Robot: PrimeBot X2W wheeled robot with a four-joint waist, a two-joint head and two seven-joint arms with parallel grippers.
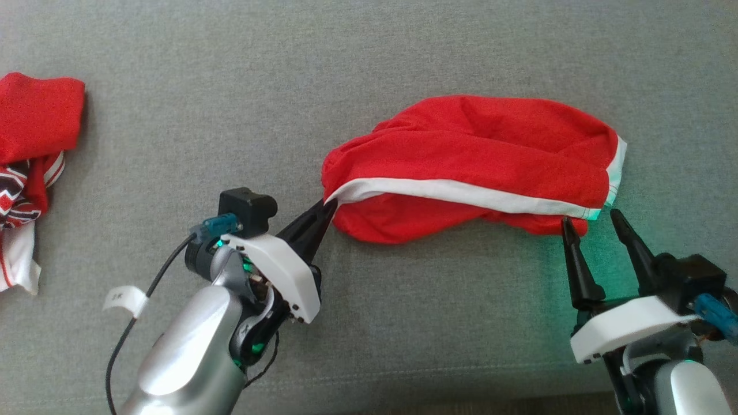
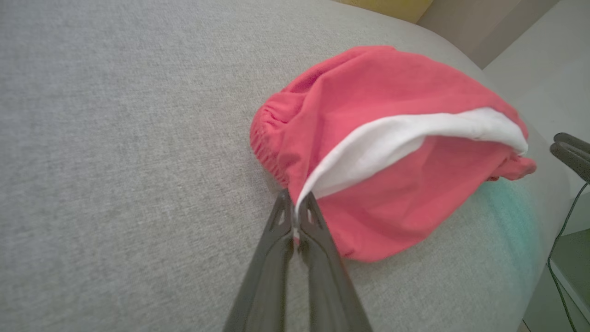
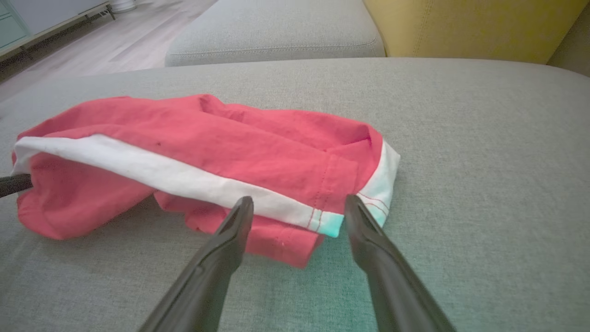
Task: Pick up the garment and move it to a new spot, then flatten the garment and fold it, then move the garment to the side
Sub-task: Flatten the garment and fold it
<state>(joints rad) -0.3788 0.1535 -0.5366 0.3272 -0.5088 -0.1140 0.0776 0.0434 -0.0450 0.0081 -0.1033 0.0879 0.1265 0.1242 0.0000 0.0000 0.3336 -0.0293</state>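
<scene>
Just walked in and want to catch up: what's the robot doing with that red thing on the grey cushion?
The robot is handling a red garment crumpled on a grey cushion. Its left end effector is shut on the garment's left end, at the white trim. Its right end effector is open at the right end, gripping nothing. Off to the left lie other clothes.

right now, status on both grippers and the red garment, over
Left gripper shut on red garment, left end. Right gripper open at its right corner, no grip yet. Nothing in the way; clothes pile far left.
</scene>
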